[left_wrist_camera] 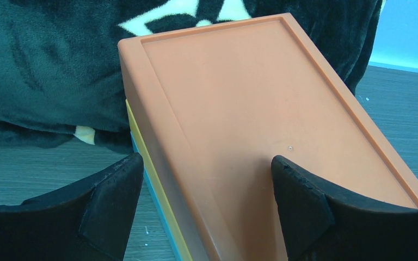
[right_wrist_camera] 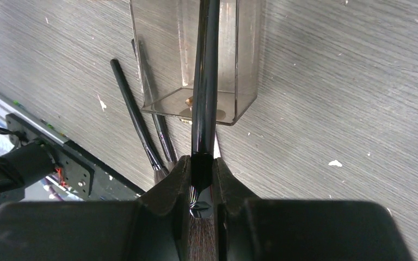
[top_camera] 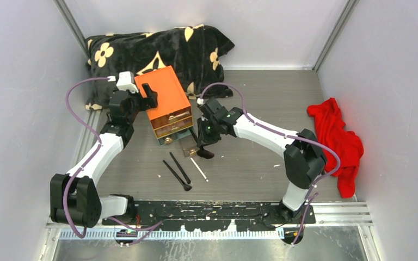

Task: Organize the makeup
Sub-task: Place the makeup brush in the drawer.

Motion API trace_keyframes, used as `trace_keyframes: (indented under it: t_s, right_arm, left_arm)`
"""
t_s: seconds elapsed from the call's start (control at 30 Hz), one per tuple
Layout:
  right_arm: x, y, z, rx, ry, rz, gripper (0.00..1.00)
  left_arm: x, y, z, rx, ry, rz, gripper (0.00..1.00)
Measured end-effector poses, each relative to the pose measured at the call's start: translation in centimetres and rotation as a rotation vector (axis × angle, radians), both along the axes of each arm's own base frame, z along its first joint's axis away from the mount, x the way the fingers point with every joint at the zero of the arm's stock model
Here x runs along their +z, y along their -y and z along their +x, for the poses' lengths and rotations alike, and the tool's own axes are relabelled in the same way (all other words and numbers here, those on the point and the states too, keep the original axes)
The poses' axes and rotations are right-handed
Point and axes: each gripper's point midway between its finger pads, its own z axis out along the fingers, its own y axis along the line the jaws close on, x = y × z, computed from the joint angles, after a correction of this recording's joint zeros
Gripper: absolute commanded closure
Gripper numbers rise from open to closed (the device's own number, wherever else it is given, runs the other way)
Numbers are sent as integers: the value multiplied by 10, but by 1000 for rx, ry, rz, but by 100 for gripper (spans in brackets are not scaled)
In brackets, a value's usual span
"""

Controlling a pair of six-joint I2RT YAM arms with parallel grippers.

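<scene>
Makeup brush, black handle, clamped near the ferrule between the closed fingers of the right pincer, lower centre of the right wrist view. The handle runs up the frame over the open top of the clear drawer, and the bristle end sits behind the fingers. Gripping so far back looks deliberate: the long free handle can go in first, with the fingers outside the narrow drawer. Cannot tell whether the handle touches the drawer floor. Two loose brushes lie side by side on the tabletop, centre of the overhead view, just below the drawer. A thin pale stick lies just to their right, kind unclear. None of these is stowed yet; likely next in turn. The drawer is pulled out from the bottom of the orange box, which stands upper left of centre. Left pincer is spread wide and holds nothing. It straddles the box's edge, one finger beside the side wall and the other over the lid; contact unclear. Judged purpose: bracing the box so it does not slide while the drawer is loaded. Red cloth at right is well apart from the work; the dark floral cushion at top lies right up against the back of the orange box.
</scene>
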Motion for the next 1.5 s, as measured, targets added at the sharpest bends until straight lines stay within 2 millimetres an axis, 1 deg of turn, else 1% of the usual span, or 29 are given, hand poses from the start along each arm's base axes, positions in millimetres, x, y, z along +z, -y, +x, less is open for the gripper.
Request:
trace_keyframes:
  t_s: [0.13,0.33,0.47,0.57,0.77,0.87,1.13,1.33,1.5]
  right_arm:
    - [2,-4,-6,20,38,-45,99]
    - [19,-21,-9,75,139,-119,99]
    - [21,-29,-13,110,181,-182,99]
    - [16,-24,-12,112,200,-230,99]
    - [12,-3,-4,88,240,-335,99]
    - [11,3,-3,90,251,-364,99]
    - [8,7,-4,104,248,-383,99]
    - [-1,10,-13,127,227,-403,99]
    - [-1,7,-19,144,225,-401,99]
  left_arm:
    - [0,0,0,0,0,0,14]
    - [0,0,0,0,0,0,14]
    - [0,0,0,0,0,0,14]
    - [0,0,0,0,0,0,14]
    - [-1,0,1,-1,1,-1,14]
    - [-1,0,1,-1,0,-1,14]
    - [-1,0,1,-1,1,-1,14]
    - [-1,0,1,0,0,0,14]
    - [0,0,1,0,1,0,14]
